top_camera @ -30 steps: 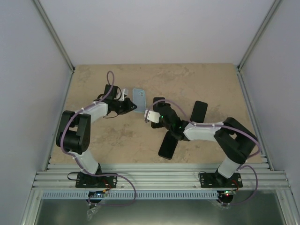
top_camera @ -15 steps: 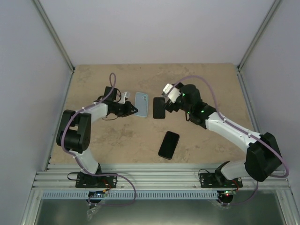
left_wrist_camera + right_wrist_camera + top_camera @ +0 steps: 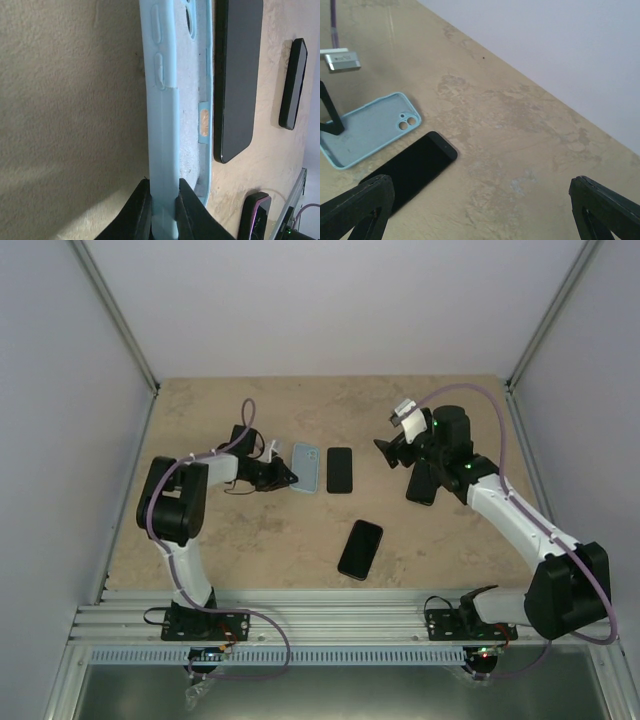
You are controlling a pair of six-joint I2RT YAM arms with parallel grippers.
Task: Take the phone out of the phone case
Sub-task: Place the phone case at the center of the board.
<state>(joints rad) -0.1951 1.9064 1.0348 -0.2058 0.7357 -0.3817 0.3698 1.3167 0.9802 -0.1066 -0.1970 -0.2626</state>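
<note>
The empty phone case point(image 3: 165, 115) is pinched by its wall in the left end effector point(image 3: 162, 202), probably for steadiness; the phone point(image 3: 237, 75) lies just beyond. The right end effector point(image 3: 390, 453) is spread wide, empty.

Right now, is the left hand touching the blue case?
Touching. The left wrist view shows the left hand with both fingers pinched on the side wall of the blue case, no gap.

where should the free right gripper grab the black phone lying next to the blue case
From straight above, probably, with fingers on the two long edges of the phone. It lies flat on the table, and one long edge sits close beside the case, which leaves little room for a finger on that side.
</note>
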